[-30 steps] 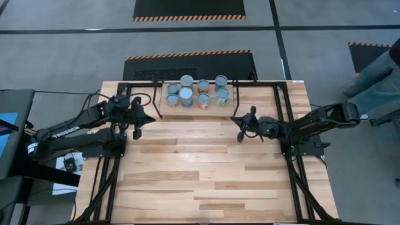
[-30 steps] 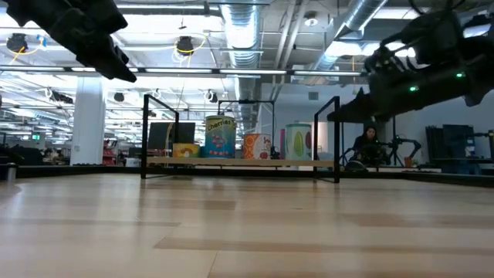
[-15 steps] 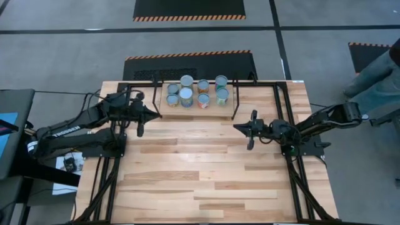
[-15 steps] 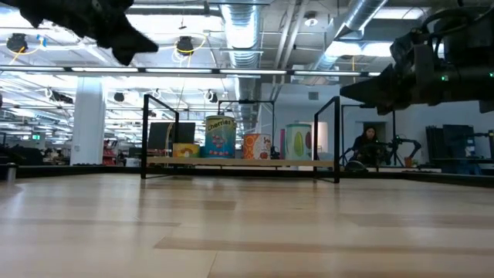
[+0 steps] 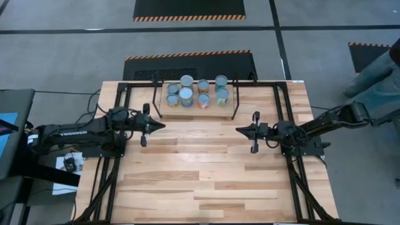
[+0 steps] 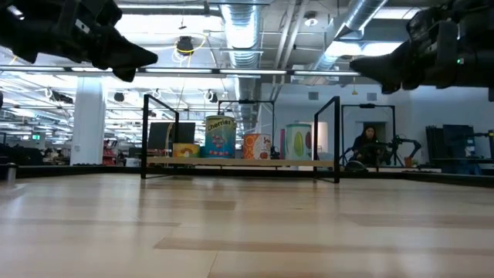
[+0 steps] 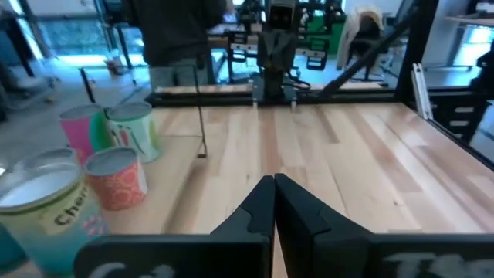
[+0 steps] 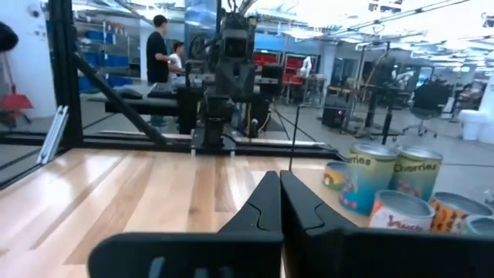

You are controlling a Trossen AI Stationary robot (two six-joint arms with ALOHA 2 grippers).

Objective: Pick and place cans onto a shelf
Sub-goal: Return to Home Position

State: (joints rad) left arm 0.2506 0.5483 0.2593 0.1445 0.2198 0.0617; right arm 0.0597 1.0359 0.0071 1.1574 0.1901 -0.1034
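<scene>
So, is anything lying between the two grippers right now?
No. In the high view only bare tabletop lies between the left gripper and the right gripper, both shut and empty. The cans stand on the shelf, off that line.

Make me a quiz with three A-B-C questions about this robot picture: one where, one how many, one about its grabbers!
1. The small round silvery-topped cans stand: A on the floor; B on the small light-wood shelf with black legs; C in a box.
2. How many cans? A three; B eight; C twelve.
3. The left gripper and right gripper are: A wide open; B holding cans; C shut, empty.
Answers: B, all stand on the plank; B, eight tops show from above; C, each wrist view shows fingers together, nothing between.
</scene>
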